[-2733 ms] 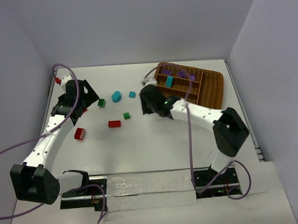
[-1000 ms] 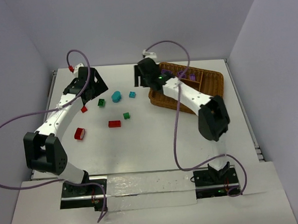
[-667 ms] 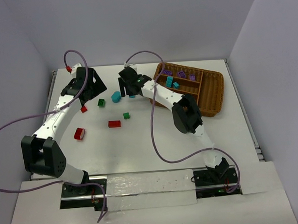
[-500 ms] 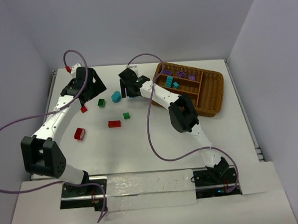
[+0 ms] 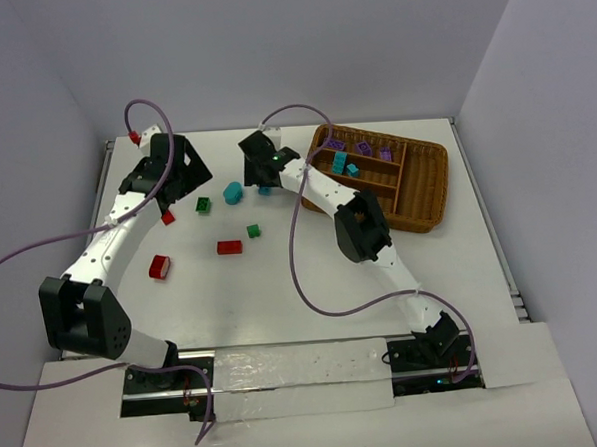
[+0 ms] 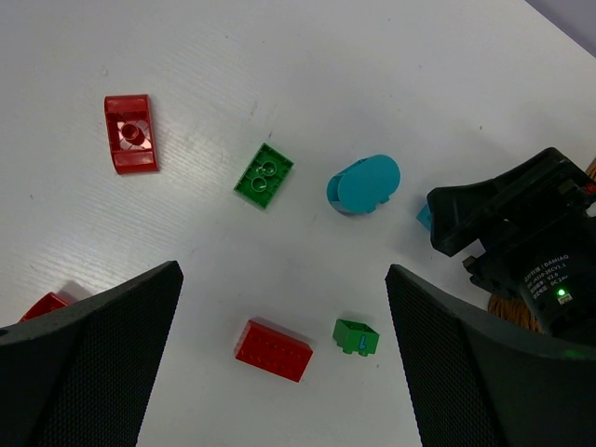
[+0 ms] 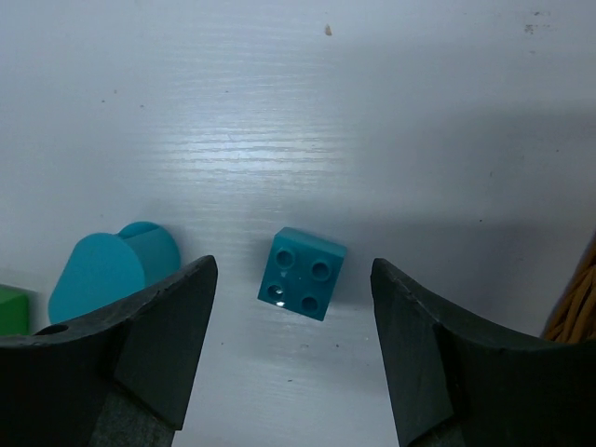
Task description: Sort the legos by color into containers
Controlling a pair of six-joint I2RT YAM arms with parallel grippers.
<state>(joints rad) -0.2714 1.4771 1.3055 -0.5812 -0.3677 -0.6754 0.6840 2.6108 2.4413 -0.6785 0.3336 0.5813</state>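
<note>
My right gripper [image 5: 260, 172] [image 7: 293, 264] hangs open over a small teal square lego [image 7: 301, 273], one finger on each side and a gap at both. A teal rounded lego [image 5: 233, 193] [image 7: 112, 270] lies just to its left. The wicker tray [image 5: 432, 181] at the right holds purple legos [image 5: 363, 148] in a back slot and teal legos [image 5: 341, 163] in another. My left gripper [image 5: 179, 172] [image 6: 282, 272] is wide open and empty above the loose bricks: a green one [image 6: 264, 175], a small green one [image 6: 357, 337], a red one [image 6: 273, 349] and a rounded red one [image 6: 130, 145].
Another red rounded brick [image 5: 160, 267] lies at the near left, a tiny red piece [image 5: 167, 217] below my left gripper. The tray's woven edge [image 7: 577, 298] is close on the right of my right gripper. Side walls enclose the white table.
My right arm swung left from the tray side and came down over the teal square lego, its jaws opening wider. The left gripper stayed wide open and barely shifted.
</note>
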